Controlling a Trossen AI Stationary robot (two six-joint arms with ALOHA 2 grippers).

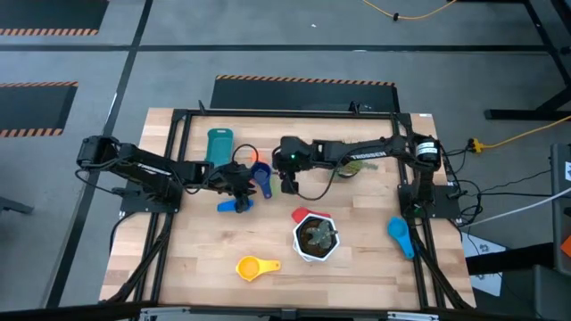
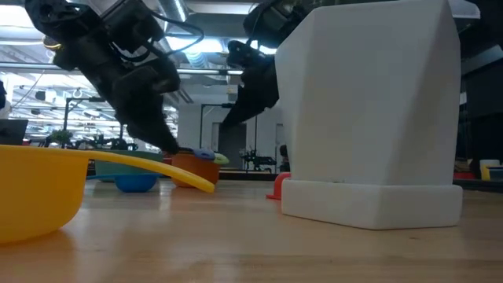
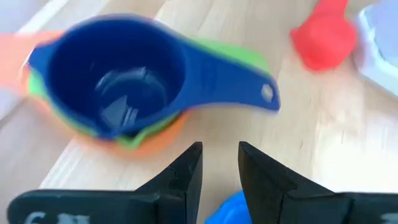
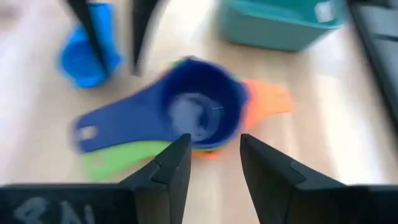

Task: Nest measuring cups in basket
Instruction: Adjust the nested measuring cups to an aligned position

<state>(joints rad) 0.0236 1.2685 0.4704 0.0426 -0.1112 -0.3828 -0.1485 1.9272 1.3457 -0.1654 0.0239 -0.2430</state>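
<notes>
Both sets of jaws stand narrowly parted with nothing between them. The left gripper (image 3: 219,165) hovers just off the stack (image 1: 257,174), and the right gripper (image 4: 211,158) hangs on the opposite side, so the stack sits between the two.

The stack is three cups: dark blue (image 3: 115,78) on top, green (image 4: 118,158) under it, orange (image 4: 264,99) at the bottom. On the table seen from above, it lies at about 3 o'clock from the left gripper (image 1: 239,181) and about 9 o'clock from the right gripper (image 1: 287,169). The blue and green handles point roughly toward 5 o'clock, the orange handle the other way.

Both arms look about equally near; I'd judge the right one better lined up on the bowl.

The basket (image 1: 219,145) waits at 10 o'clock from the stack, near it. A light blue cup (image 1: 234,206) lies just under the left gripper. Yellow (image 1: 254,267), red (image 1: 302,215) and another light blue (image 1: 401,235) remain loose around the pot (image 1: 317,237).
</notes>
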